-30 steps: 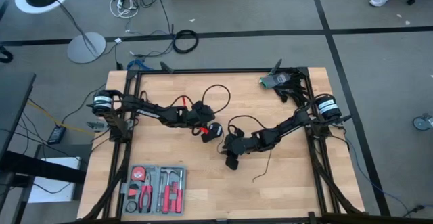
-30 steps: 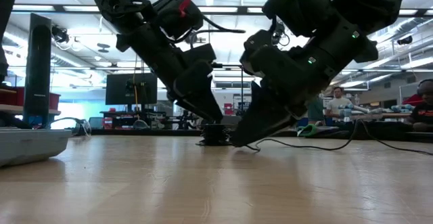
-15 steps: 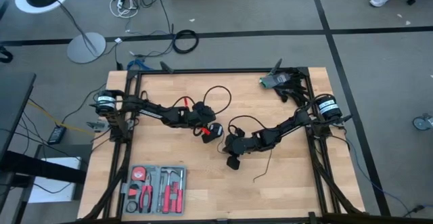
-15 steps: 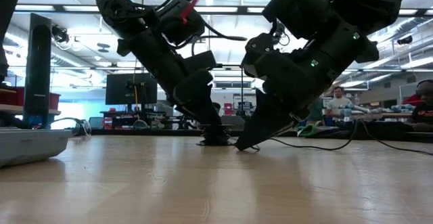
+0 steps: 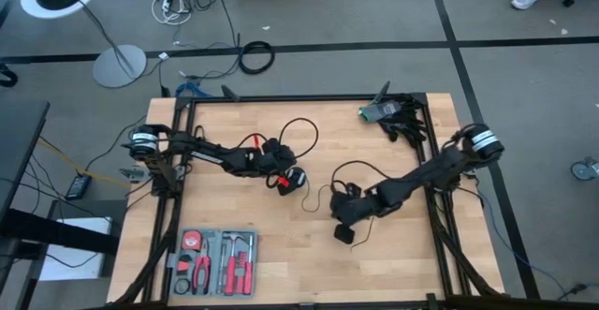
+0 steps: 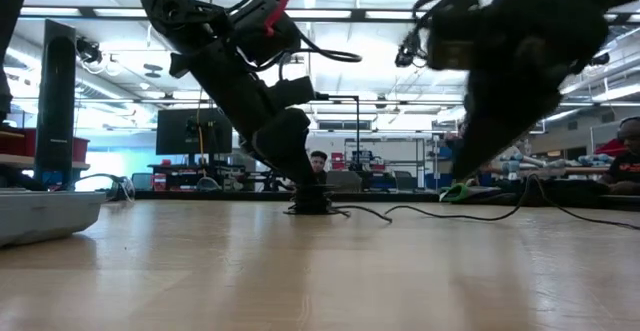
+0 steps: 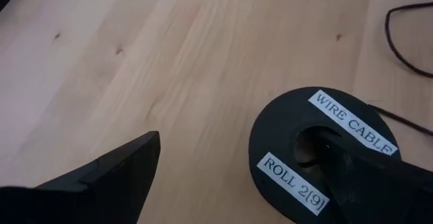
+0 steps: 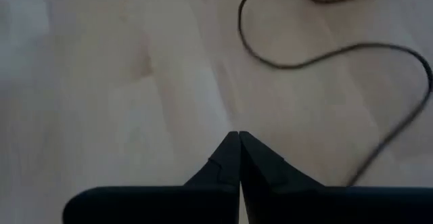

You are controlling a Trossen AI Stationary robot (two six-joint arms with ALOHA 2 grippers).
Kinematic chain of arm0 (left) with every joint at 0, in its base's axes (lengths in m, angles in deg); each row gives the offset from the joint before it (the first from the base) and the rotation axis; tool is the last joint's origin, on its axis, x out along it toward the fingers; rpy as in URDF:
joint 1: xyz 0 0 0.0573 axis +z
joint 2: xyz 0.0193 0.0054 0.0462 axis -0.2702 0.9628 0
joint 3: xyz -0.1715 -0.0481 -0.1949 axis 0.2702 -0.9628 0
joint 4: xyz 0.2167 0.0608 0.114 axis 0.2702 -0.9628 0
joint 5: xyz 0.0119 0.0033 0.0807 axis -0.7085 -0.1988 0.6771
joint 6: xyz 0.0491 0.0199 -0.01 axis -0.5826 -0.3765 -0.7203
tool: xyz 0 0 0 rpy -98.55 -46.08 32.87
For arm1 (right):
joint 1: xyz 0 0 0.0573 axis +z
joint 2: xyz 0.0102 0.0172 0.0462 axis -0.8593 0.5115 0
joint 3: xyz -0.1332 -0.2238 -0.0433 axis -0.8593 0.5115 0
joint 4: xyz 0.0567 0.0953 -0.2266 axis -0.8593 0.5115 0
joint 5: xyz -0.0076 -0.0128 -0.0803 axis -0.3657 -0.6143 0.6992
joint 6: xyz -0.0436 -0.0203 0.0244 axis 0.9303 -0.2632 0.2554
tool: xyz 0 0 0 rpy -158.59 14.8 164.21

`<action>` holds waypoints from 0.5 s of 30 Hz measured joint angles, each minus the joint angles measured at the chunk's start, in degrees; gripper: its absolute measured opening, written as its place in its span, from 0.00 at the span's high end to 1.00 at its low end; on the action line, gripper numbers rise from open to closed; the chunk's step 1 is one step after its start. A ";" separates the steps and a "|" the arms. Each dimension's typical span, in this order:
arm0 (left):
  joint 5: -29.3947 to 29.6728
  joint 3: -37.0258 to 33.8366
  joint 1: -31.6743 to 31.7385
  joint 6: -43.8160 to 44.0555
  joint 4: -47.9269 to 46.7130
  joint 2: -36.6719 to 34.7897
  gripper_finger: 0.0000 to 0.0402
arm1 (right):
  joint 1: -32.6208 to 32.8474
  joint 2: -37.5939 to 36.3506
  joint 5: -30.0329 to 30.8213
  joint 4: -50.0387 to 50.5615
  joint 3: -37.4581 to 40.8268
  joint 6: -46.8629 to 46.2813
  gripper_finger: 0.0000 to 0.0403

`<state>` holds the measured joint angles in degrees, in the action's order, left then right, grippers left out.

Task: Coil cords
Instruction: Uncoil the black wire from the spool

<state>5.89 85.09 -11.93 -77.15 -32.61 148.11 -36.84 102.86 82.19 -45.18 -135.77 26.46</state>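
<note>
The left gripper, jaws wide, has 1 finger in the hub of the black spool at table centre. From it the thin wire trails right in loose loops. The right gripper, jaws pressed shut with nothing visibly between them, hangs just beyond the loops on their near-right side, the nearer arm to the slack.

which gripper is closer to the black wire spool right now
Left. The left gripper is open right at the spool, one finger in its centre hole. The right gripper, shut, hangs apart from it, toward the table's near side.

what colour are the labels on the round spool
White with black lettering, on the round black plastic spool; clearest in the left wrist view.
</note>
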 joint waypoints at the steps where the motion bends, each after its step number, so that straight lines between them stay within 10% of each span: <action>1: 0.24 -0.01 0.00 0.01 -0.23 -0.05 0.02 | 0.80 -1.07 0.44 1.62 -0.02 -1.06 1.00; 15: 0.45 -0.11 0.00 0.41 -2.68 -0.92 0.02 | 0.74 3.74 8.07 -13.70 -0.01 5.17 0.94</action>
<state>6.34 84.98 -11.93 -76.75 -35.30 147.19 -36.10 106.60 90.26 -58.88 -135.78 31.64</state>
